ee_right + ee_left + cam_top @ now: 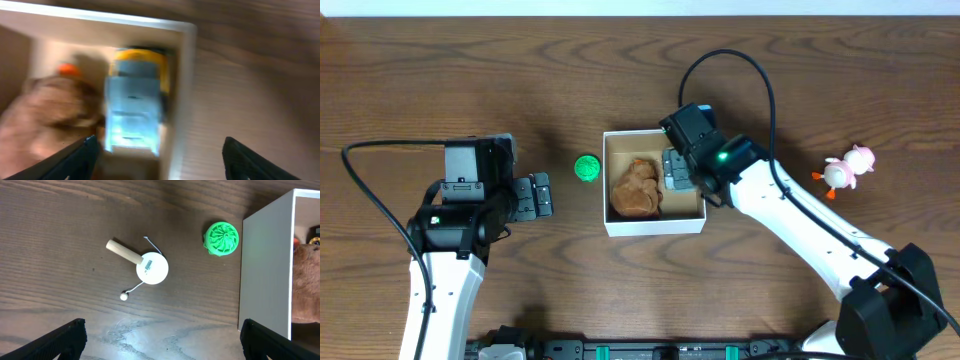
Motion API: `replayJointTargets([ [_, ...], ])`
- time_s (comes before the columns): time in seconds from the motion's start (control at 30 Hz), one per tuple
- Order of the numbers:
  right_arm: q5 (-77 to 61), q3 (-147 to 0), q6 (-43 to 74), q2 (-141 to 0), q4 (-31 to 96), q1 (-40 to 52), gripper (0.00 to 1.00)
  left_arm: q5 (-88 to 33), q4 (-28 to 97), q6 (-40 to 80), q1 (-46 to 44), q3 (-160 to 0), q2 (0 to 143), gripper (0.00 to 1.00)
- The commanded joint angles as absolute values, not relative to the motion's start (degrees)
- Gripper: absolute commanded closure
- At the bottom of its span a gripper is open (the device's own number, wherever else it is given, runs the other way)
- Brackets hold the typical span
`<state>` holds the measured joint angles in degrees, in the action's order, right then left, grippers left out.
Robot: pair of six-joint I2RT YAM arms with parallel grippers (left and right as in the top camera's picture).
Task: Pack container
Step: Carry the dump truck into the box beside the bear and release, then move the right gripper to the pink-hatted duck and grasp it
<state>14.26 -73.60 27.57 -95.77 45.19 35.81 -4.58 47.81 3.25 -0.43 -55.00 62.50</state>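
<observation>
The container (653, 225), a white-walled box with a tan inside, stands mid-table. In it lie a brown plush toy (635, 188) and a blue-and-yellow block-like toy (675, 168). My right gripper (678, 172) is open and empty over the container's right side. In the blurred right wrist view the gripper (157, 155) straddles the white wall (182, 75), with the blue-and-yellow toy (135, 107) and the plush (55, 120) ahead. My left gripper (542, 195) is open and empty left of the container. In its wrist view the gripper (161, 340) is over the small white drum toy.
A green ribbed ball (586, 167) lies just left of the container; it also shows in the left wrist view (222, 238). A small white drum toy with a wooden handle (150, 267) lies on the table. A pink-and-white duck toy (845, 170) lies at far right.
</observation>
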Motion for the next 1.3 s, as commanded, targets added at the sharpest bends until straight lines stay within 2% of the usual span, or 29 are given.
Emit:
replayJointTargets([
  [0.0,21.1,-78.3,27.8,-91.3,48.1,31.9,0.15,-5.0,47.9,4.0,-0.2,-55.5,62.5,0.02],
  [0.07,21.1,-80.4,27.8,-88.7,50.6,28.0,0.09,-5.0,47.9,4.0,-0.2,-55.5,62.5,0.02],
  [0.1,21.0,-81.1,27.8,-87.4,51.5,25.6,0.01,-5.0,47.9,4.0,-0.2,-55.5,62.5,0.02],
  [0.3,19.0,-81.4,33.6,-84.2,57.2,8.7,0.01,-5.0,47.9,4.0,-0.2,-55.5,62.5,0.02],
  [0.53,13.1,-77.6,38.5,-90.2,57.2,-8.3,0.01,-5.0,47.9,4.0,-0.2,-55.5,62.5,0.02],
  [0.7,11.5,-76.9,37.6,-98.3,56.2,-12.7,0.01,-5.0,47.9,4.0,-0.2,-55.5,62.5,0.02],
  [1.07,9.5,-76.9,35.7,-112.2,53.5,-13.0,0.01,-5.0,47.9,4.0,-0.2,-55.5,62.5,0.02],
  [1.17,8.8,-76.9,35.7,-114.0,53.5,-13.0,0.1,-5.0,47.9,4.0,-0.2,-55.5,62.5,0.02],
  [1.27,8.0,-76.9,35.7,-114.5,53.6,-13.0,0.32,-5.0,48.0,4.0,-0.2,-55.5,62.5,0.02],
])
